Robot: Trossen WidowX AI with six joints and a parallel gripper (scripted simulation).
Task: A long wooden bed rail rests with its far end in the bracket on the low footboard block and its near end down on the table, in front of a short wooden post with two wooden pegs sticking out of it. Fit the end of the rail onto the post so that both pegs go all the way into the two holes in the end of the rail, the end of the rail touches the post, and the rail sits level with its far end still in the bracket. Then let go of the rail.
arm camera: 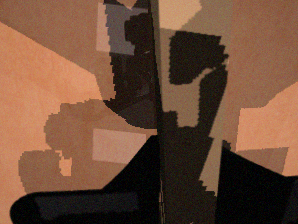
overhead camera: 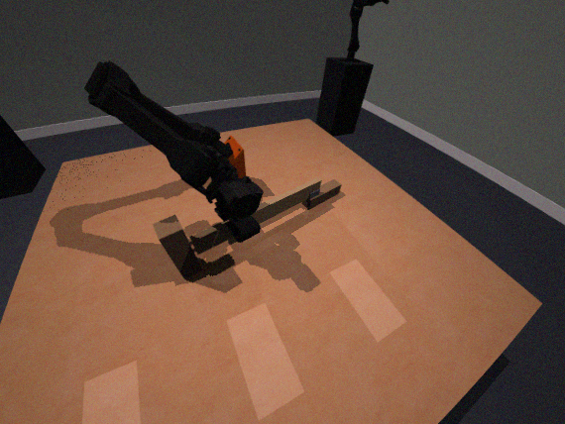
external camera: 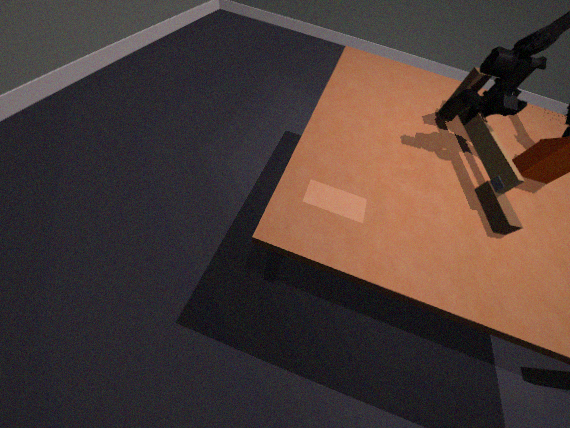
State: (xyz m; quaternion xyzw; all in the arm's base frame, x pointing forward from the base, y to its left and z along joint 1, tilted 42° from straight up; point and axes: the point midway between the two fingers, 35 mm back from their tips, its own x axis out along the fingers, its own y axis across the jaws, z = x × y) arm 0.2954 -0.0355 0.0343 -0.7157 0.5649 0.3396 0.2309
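The wooden rail [overhead camera: 287,201] [external camera: 492,150] [arm camera: 172,105] is held above the table, roughly level. Its far end is at the small bracket [overhead camera: 314,191] [external camera: 496,183] on the low footboard block [overhead camera: 328,192] [external camera: 495,210]; how deep it sits there is unclear. Its near end is close to the dark wooden post [overhead camera: 174,246] in the top view, with a small gap seeming to show. The pegs and holes are too dark to make out. My gripper [overhead camera: 239,229] [arm camera: 173,141] is shut on the rail near its post end, one finger on each side.
An orange block [overhead camera: 237,158] [external camera: 545,160] stands behind the rail in the top view, close to the arm. The arm [overhead camera: 164,124] reaches in over the table from the upper left. Pale light patches and dark shadows lie on the table.
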